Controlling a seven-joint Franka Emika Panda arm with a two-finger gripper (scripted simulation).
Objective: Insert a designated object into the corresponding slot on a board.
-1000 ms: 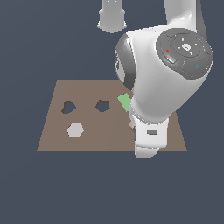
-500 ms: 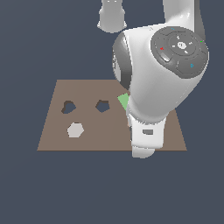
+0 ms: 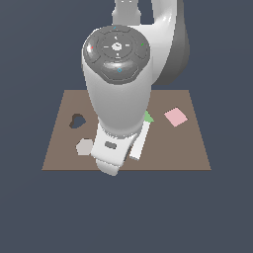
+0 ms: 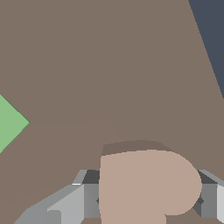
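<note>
We see the gripper (image 4: pixel 148 205) closed on the heart (image 4: pixel 146 186) in the wrist view: grey fingers (image 4: pixel 70 205) sit against both flanks of the tan-pink piece, one on each side. The heart fills the near part of that view, with its shadow on the board (image 4: pixel 109 65) just behind it. A corner of a green piece (image 4: pixel 11 124) shows at the frame edge, apart from the heart. Dark background shows past one board corner.

In the exterior view the arm (image 3: pixel 118 89) blocks the middle of the board (image 3: pixel 197 153), so we can't see the heart from there. The wrist end hangs low over the board's near edge. The heart slot (image 3: pixel 76 120) is on the exterior view's left, open and unobstructed. The grey hexagon (image 3: pixel 84 147) lies just in front of the slot, touching the arm's outline in the picture; we can't tell if there is real contact. A sliver of the green piece (image 3: pixel 147 117) peeks out just right of the arm. The pink square (image 3: pixel 176 117) lies flat well toward the exterior view's right, clear of everything.

The heart is held at the fingers, well apart from the slot.
</note>
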